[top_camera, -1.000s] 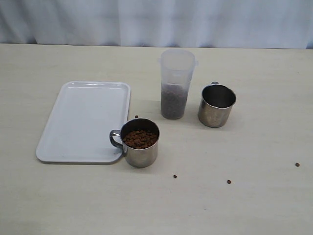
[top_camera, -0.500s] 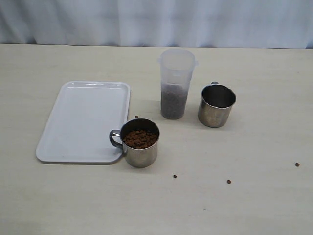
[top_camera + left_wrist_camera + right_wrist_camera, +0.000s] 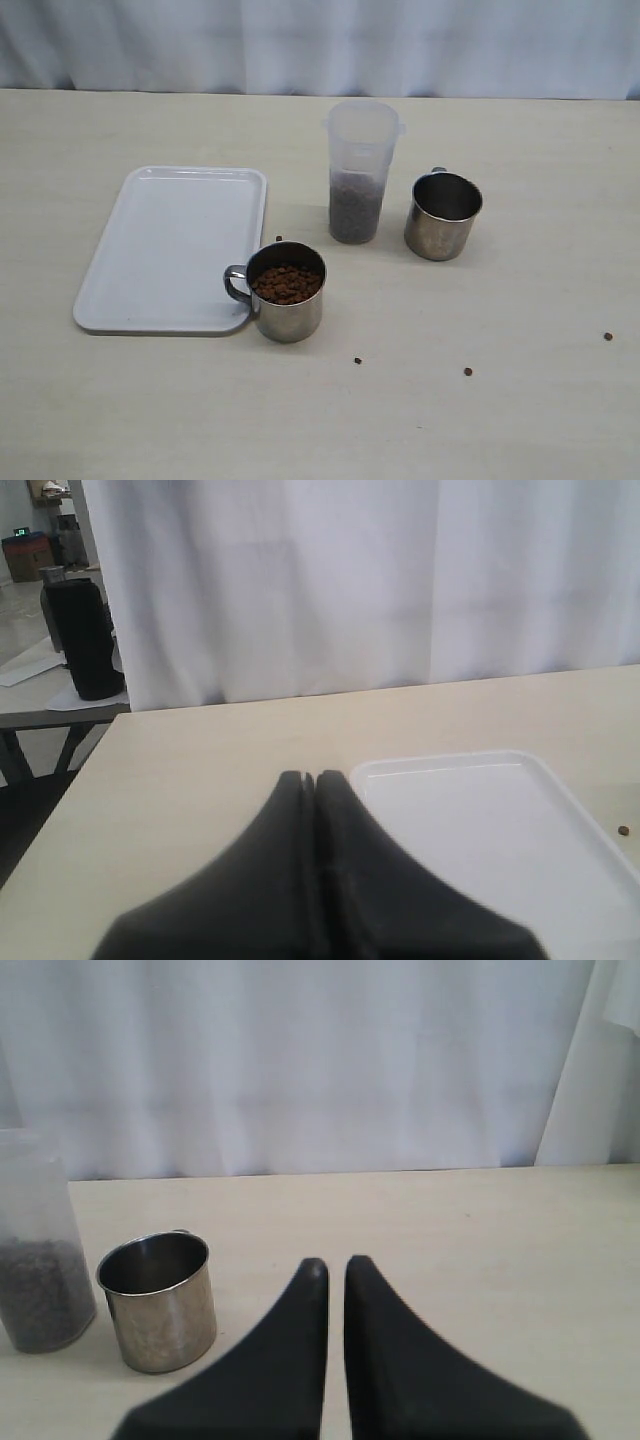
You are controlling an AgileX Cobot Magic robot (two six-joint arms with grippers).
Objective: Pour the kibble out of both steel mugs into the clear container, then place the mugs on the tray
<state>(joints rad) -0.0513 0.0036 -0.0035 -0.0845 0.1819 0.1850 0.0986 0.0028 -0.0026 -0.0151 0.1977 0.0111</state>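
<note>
I see the clear container (image 3: 360,172) upright at centre frame, kibble (image 3: 355,210) in its lower part; the full mug (image 3: 287,290) below it turns its handle left, towards the tray (image 3: 170,245); the empty mug (image 3: 443,214) stands to the right; left gripper (image 3: 309,778) and right gripper (image 3: 330,1265) are clenched, grasping nothing.

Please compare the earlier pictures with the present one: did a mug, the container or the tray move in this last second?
Nothing visibly changed. The filled mug with its kibble stands at a corner of the tray. The empty mug stands beside the clear container. Four loose pellets lie on the table, all as before.
</note>
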